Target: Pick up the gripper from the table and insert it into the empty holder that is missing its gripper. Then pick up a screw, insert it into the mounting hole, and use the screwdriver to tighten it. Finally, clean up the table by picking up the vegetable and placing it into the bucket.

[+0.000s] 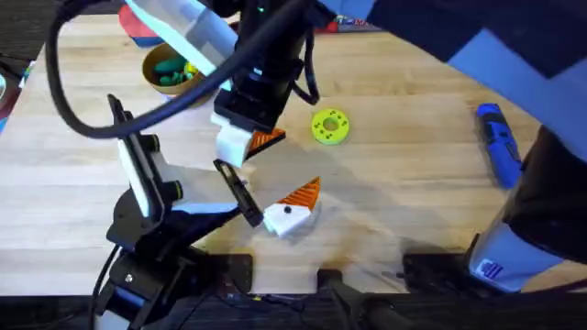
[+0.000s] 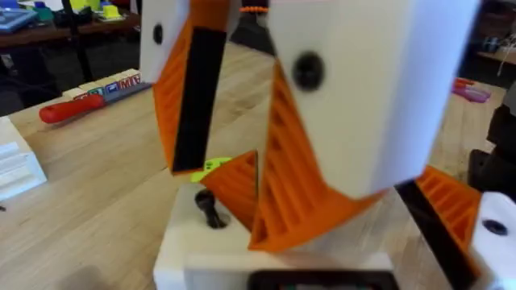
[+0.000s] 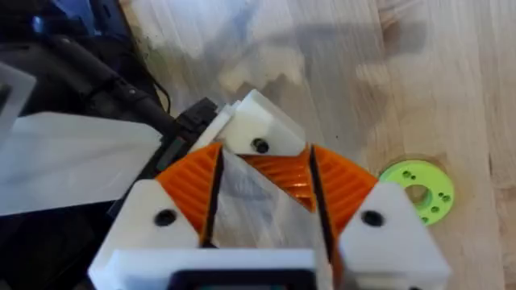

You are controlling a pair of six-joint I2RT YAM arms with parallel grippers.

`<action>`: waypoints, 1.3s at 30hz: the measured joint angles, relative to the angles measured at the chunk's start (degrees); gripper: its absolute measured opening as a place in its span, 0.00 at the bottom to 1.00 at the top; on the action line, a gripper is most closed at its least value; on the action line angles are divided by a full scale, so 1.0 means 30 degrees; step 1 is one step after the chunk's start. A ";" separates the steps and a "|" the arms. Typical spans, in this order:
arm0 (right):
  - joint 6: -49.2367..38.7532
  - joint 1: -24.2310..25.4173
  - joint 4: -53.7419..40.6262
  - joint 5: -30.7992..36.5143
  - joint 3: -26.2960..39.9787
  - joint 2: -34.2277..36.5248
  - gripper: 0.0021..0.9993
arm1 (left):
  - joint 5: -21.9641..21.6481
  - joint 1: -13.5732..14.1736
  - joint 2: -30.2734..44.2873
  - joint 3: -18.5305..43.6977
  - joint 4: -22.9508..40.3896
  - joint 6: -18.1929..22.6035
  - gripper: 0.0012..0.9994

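From overhead, the right gripper is seen reached across to the table's middle, just above the left gripper, whose white holder carries an orange tip. The screwdriver lies well apart at the right edge, the bucket at the far left, with green and yellow things in it. In the left wrist view, the left jaws are seen wide apart and empty, with a dark, screw-like stub on one mount. The right jaws hang close ahead, parted, with nothing seen between them. In the right wrist view, the holder is framed between the parted pads. The gripper itself cannot be told apart from the orange already fitted. A slow, centred descent is judged best, as the green ring lies near.
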State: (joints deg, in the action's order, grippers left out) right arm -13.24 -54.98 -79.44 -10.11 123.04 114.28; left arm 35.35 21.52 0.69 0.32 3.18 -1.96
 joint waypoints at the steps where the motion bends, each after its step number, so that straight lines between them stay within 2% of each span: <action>1: 0.0041 0.0008 -0.0008 0.0041 0.0001 0.0000 0.75 | -0.0001 0.0000 0.0000 0.0000 0.0000 0.0000 0.99; 3: 0.0008 0.0136 -0.0069 0.0203 0.0074 0.0000 0.96 | -0.0015 -0.0002 0.0000 0.0000 0.0000 0.0000 0.99; 4: 0.0048 0.0235 -0.0131 0.0213 0.0155 0.0000 0.99 | -0.0014 0.0000 -0.0007 0.0000 0.0000 0.0000 0.99; 13: 0.0585 0.1684 -0.1598 -0.0140 0.1478 -0.0512 1.00 | 0.0000 0.0000 0.0000 0.0000 0.0000 0.0000 0.99; 21: 0.0835 0.4749 -0.2623 -0.1099 0.1765 -0.2870 0.99 | 0.0000 0.0000 0.0000 0.0000 0.0000 0.0007 0.99; 27: 0.0848 0.5547 -0.3568 -0.1238 0.1575 -0.4483 0.99 | 0.0000 0.0000 0.0000 0.0000 -0.0007 0.0007 0.99; 30: 0.0857 0.5617 -0.3005 -0.1304 0.0143 -0.5754 0.99 | 0.0000 0.0000 0.0000 0.0000 -0.0006 0.0006 0.99; 33: 0.1163 0.5617 -0.1497 -0.1398 -0.2478 -0.7543 0.99 | 0.0000 0.0000 0.0000 0.0000 -0.0007 0.0007 0.99; 39: 0.2299 0.5653 0.2129 -0.1456 -0.9789 -1.3005 0.99 | 0.0000 0.0000 0.0000 0.0000 -0.0007 0.0007 0.99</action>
State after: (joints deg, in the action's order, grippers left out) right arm -6.35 -38.02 -73.06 -14.48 93.68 75.27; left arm 35.35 21.52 0.69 0.32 3.16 -1.93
